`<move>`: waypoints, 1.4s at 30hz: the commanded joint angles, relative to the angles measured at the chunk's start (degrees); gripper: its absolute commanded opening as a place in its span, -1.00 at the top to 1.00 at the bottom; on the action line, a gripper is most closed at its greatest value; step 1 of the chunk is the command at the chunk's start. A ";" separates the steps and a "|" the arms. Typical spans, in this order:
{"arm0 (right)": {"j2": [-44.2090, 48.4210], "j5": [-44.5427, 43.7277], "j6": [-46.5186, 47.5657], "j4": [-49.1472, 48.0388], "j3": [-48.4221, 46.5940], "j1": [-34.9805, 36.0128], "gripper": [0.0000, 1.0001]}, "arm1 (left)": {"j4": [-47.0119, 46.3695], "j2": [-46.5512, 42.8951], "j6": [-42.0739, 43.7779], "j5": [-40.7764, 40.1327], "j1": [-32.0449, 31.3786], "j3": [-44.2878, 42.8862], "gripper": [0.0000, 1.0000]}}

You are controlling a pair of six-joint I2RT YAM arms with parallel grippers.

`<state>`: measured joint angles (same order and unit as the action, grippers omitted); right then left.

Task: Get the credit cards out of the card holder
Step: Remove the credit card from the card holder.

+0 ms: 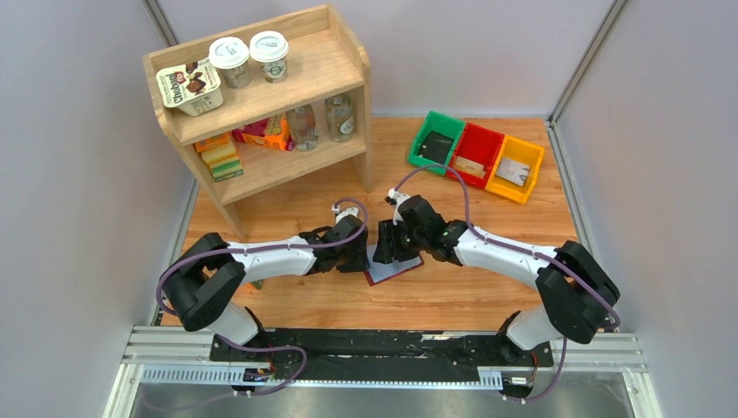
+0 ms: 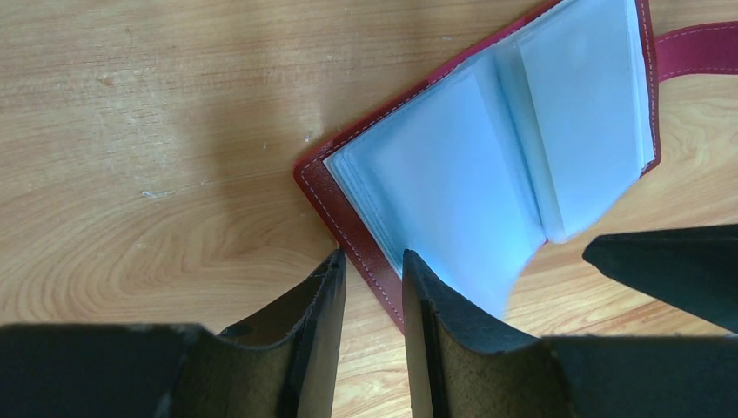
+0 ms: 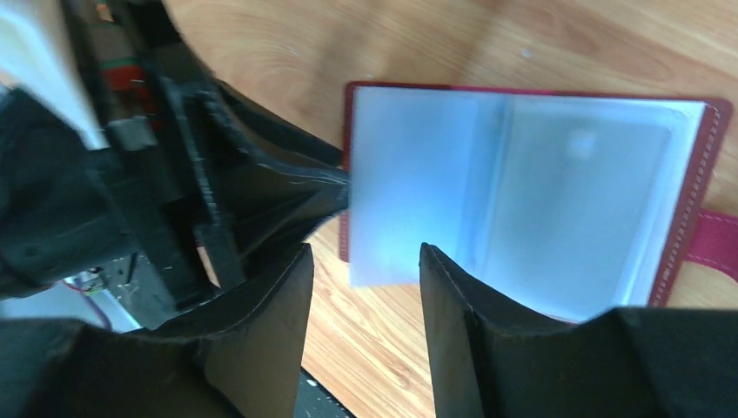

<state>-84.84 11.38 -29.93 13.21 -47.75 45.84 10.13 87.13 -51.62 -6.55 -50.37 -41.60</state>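
Observation:
The maroon card holder (image 1: 393, 268) lies open on the wood table between the two arms. Its clear sleeves (image 2: 452, 174) face up. A greyish credit card (image 3: 574, 200) shows through the right-hand sleeve; no black card shows. A pale sleeve page (image 3: 383, 252) sticks out past the holder's near edge. My left gripper (image 2: 372, 259) is narrowly open, its tips either side of the holder's (image 2: 348, 226) stitched corner edge. My right gripper (image 3: 365, 252) is open just short of the holder (image 3: 709, 157), the pale page's edge between its tips. Both grippers meet over the holder in the top view: left (image 1: 358, 252), right (image 1: 396, 246).
A wooden shelf (image 1: 261, 96) with cups, bottles and boxes stands at the back left. Green (image 1: 435, 139), red (image 1: 474, 152) and yellow (image 1: 515, 168) bins sit at the back right. The holder's snap tab (image 2: 696, 48) points away from the left gripper.

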 commanded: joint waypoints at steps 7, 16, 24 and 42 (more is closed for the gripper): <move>0.11 0.43 0.31 -1.02 -1.29 0.65 -0.05 | 0.59 -1.79 -2.52 -0.66 -0.70 3.90 0.22; -0.59 -21.66 1.90 10.17 -3.85 0.03 -0.31 | 0.68 -1.79 -2.44 -0.57 -0.70 4.08 0.23; -5.33 -20.69 1.81 9.55 -4.20 -0.14 -0.40 | 0.94 -2.32 -2.44 -0.92 -0.70 4.08 0.23; -0.51 -9.27 2.60 6.47 -3.23 -0.49 -0.25 | 0.50 -0.91 -2.00 0.04 -0.61 3.46 0.24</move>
<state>-89.45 -0.93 -27.92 22.02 -49.98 45.30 7.86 84.99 -53.89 -6.63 -50.61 -38.70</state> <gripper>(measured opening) 0.628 0.381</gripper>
